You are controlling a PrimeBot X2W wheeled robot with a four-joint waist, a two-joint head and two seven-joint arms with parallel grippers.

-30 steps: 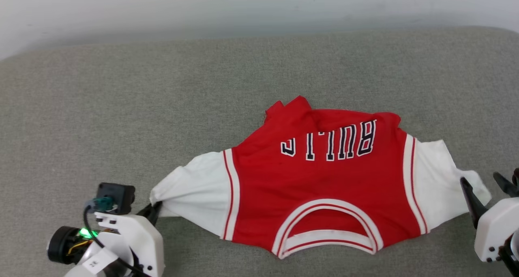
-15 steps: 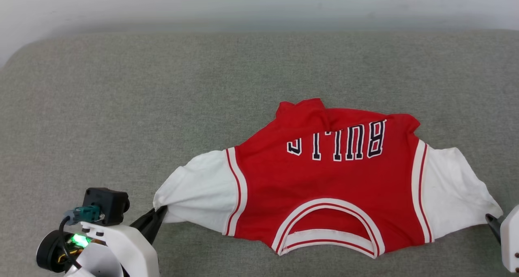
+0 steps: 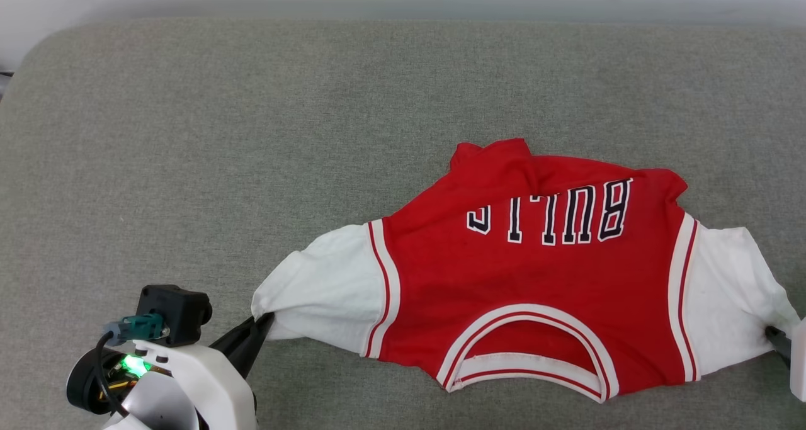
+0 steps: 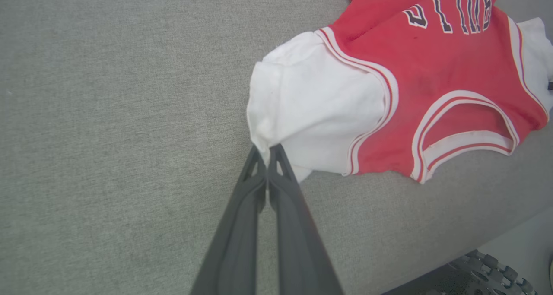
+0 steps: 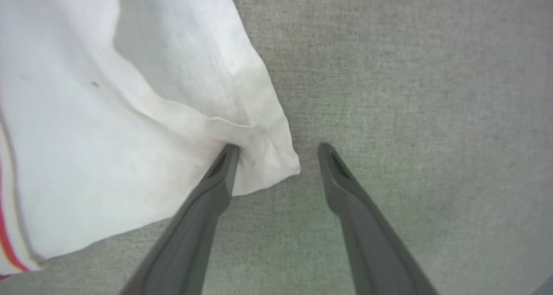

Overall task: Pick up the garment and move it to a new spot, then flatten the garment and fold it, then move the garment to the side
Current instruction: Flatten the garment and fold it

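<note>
Garment (image 3: 535, 279), a red jersey with white sleeves, lies front up at the near right of the grey upholstered surface (image 3: 189, 165), collar toward the near edge and hem bunched on the far side. The left gripper (image 3: 261, 320) is pinched tight on the cuff corner of the left sleeve (image 3: 321, 291). The right gripper (image 5: 276, 150) stands wide, straddling the corner of the right sleeve (image 5: 129, 113): one finger touches the cloth, the other rests over bare surface, and nothing is gripped.

The step in hand appears to be securing both sleeves for the pick-up and move. The next move calls for the right jaws to close on that cuff corner.

Broad bare surface lies to the left and far side. The near edge runs close to the collar, so room there is slight. Room to the right cannot be told.
</note>
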